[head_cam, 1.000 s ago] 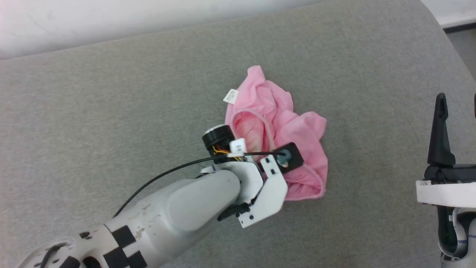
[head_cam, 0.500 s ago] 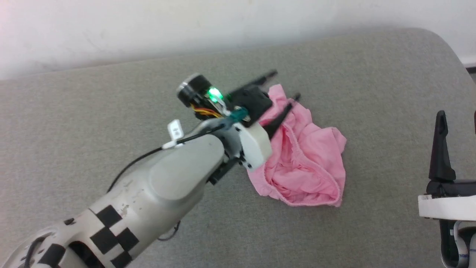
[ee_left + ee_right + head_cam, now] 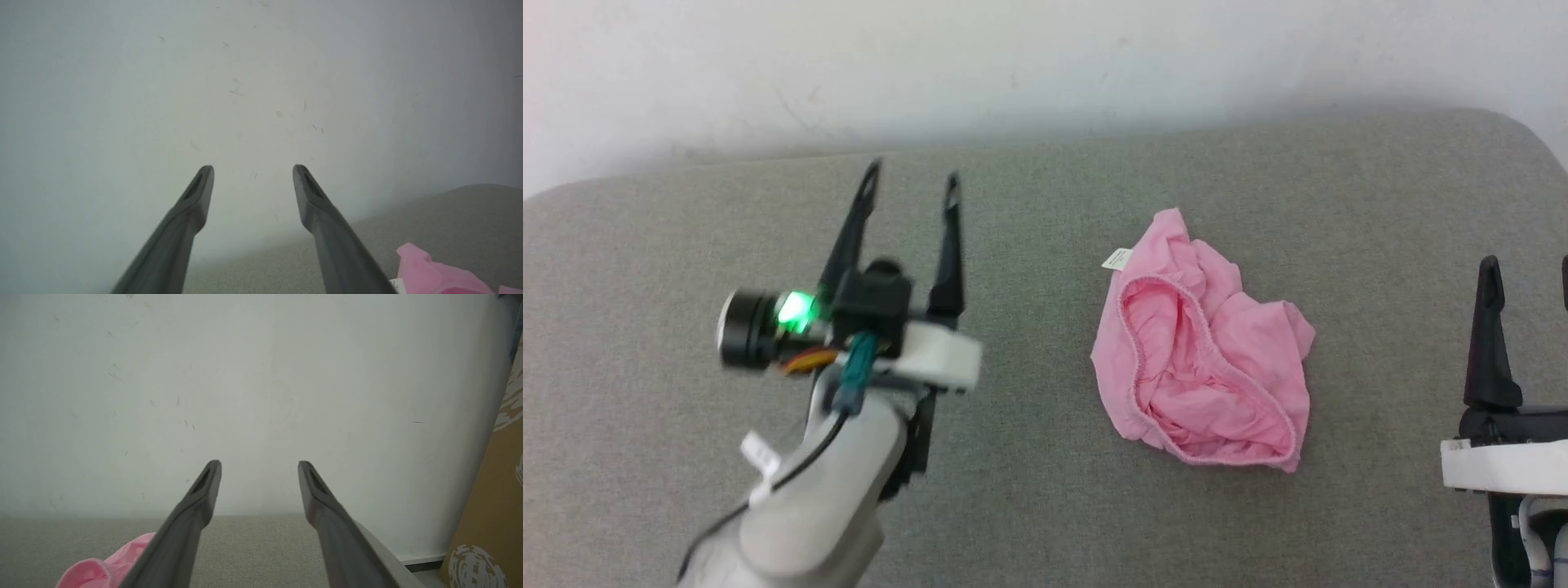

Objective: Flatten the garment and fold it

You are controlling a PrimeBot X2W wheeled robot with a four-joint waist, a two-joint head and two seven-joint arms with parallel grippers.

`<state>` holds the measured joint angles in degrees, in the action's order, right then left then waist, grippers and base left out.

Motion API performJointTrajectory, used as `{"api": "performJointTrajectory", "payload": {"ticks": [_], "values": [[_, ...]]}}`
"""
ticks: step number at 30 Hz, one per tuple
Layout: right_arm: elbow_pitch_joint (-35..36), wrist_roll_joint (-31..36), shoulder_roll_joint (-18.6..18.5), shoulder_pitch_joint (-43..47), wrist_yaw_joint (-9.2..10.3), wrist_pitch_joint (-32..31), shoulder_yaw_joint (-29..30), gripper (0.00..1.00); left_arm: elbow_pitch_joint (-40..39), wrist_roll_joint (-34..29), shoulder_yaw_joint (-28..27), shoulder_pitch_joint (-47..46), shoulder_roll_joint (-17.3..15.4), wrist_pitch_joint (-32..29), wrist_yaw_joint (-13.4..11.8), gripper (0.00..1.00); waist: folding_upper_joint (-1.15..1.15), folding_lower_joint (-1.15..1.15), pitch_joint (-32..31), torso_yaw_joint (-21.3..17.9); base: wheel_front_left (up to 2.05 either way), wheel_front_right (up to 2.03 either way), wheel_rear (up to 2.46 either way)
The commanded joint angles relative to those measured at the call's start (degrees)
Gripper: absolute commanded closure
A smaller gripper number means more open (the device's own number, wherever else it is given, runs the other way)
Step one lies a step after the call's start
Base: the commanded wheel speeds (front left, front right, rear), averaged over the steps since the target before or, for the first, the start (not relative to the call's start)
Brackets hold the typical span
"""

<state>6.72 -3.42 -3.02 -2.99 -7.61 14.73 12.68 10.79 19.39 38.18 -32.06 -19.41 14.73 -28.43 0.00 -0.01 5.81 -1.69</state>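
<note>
- The garment point(image 3: 1205, 384) lies crumpled on the grey padded surface point(image 3: 1029, 220), right of centre in the head view. Its folds bunch over one another, so its outline and underside are hard to make out.
- Its gathered elastic edge loops open on top, and a small white label point(image 3: 1117, 259) sticks out at the upper left corner. The print on the label is too small to read.
- The left gripper point(image 3: 913, 174) hangs over bare surface well to the left of the cloth, fingers spread and holding nothing. It is blurred, and its pale forearm is cut off at the bottom edge.
- The right gripper point(image 3: 1529, 268) sits at the lower right, apart from the cloth. The frame edge crops its second finger there.
- The right wrist view gives both fingers in full, wide apart and empty, with a pink fold partly behind one of them.
- The left wrist view catches a pink corner and a sliver of label at its lower right.
- A scuffed white wall point(image 3: 1013, 65) stands behind the surface.
- A brown patterned panel point(image 3: 502, 477) stands at the right wrist view's right edge.
</note>
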Motion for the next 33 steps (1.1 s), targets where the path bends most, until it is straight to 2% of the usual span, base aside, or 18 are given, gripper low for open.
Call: {"api": "performJointTrajectory", "payload": {"ticks": [1, 3, 6, 18, 27, 33], "values": [[0.2, 0.0, 0.1, 0.9, 0.12, 0.3, 0.0, 0.0, -0.8, -0.5, -1.2, 2.5, 0.1, 0.3, -0.5, 0.0, 0.0, 0.01, -0.3, 0.2, 0.0, 0.0, 0.0], [0.1, -0.1, 0.1, 1.4, 0.12, 0.3, -0.2, 0.0, -2.6, -2.2, -4.2, 6.8, 0.0, 0.3, -1.2, 0.0, 0.0, 0.01, -0.6, 0.4, 0.0, 0.0, 0.0], [-0.1, -0.3, 0.1, 2.0, 0.12, 0.3, -0.5, 0.0, -4.9, -3.7, -8.5, 12.5, 0.4, 0.3, -0.8, 0.0, 0.0, 0.01, -0.9, 0.8, 0.0, 0.0, 0.0], [-0.3, -0.9, 0.1, 4.3, 0.12, 0.3, -3.1, 0.0, -8.3, -10.1, -19.3, 26.8, 5.7, 0.3, 5.9, 0.0, 0.0, 0.01, -2.1, 2.5, 0.0, 0.0, 0.0], [-0.2, -0.7, 0.1, 3.8, 0.12, 0.3, -3.6, 0.0, -7.1, -13.5, -23.3, 25.4, 8.6, 0.3, 11.4, 0.0, 0.0, 0.01, -2.1, 1.7, 0.0, 0.0, 0.0], [0.1, -0.6, 0.1, 2.8, 0.12, 0.3, -3.6, 0.0, -3.8, -15.4, -22.8, 14.5, 7.7, 0.3, 18.1, 0.0, 0.0, 0.01, -1.0, 1.0, 0.0, 0.0, 0.0]]}}
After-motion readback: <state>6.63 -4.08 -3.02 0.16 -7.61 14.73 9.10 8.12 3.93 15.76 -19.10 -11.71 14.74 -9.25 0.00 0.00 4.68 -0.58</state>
